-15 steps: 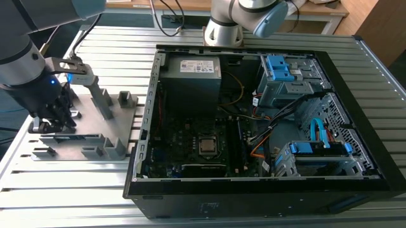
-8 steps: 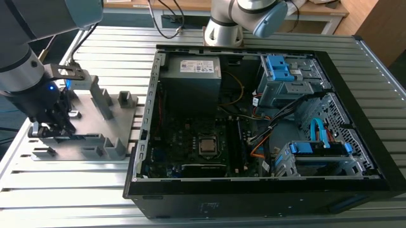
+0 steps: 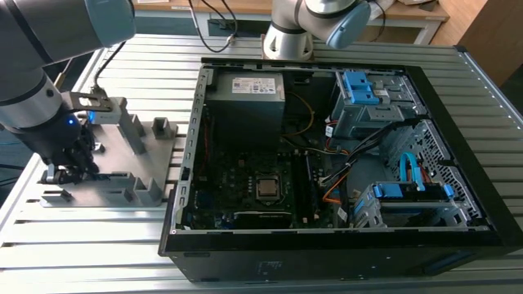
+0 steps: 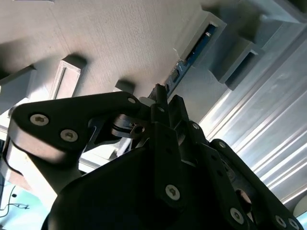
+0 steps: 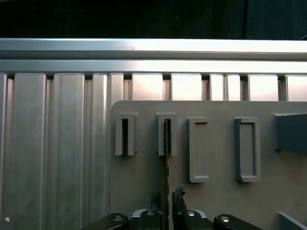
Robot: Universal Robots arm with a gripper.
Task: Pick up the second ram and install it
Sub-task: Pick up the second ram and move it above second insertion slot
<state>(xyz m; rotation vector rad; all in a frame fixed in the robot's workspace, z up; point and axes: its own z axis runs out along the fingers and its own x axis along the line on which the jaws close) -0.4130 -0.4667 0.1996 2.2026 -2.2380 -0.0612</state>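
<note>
I'm over a ribbed aluminium table [image 3: 82,257], its long slats running side to side in the exterior view. Directly on it, toward the exterior view's left, lies a flat grey fixture plate [image 3: 161,160] carrying upright grey blocks. Just beside the plate, an open black computer case [image 3: 327,260] lies on its side. Behind the case, my arm's base [image 3: 286,46] stands on the same slats.
</note>
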